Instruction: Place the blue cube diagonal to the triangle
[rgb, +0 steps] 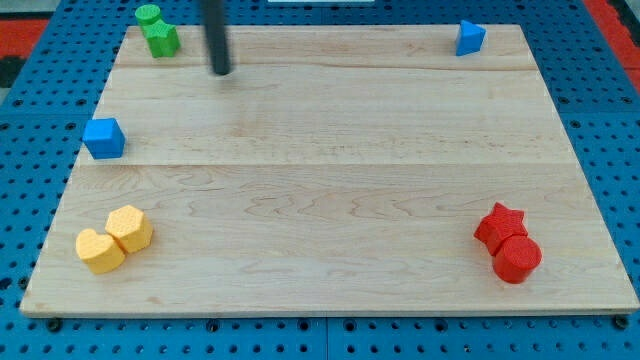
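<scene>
Red blocks: 2, star (499, 224) touching cylinder (517, 259), board's (330, 200) bottom right.
Yellow blocks: 2 touching (113, 239), bottom left.
Green blocks: 2 (157, 30), top left.
Blue cube (104, 138): 1, left edge.
Blue triangle (469, 38): 1, top right.
My tip (220, 71): bare rod, touching nothing, right of green.

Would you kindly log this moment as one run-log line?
my tip: view's top left, right of green blocks | blue cube: left edge, untouched | blue triangle: top right
</scene>
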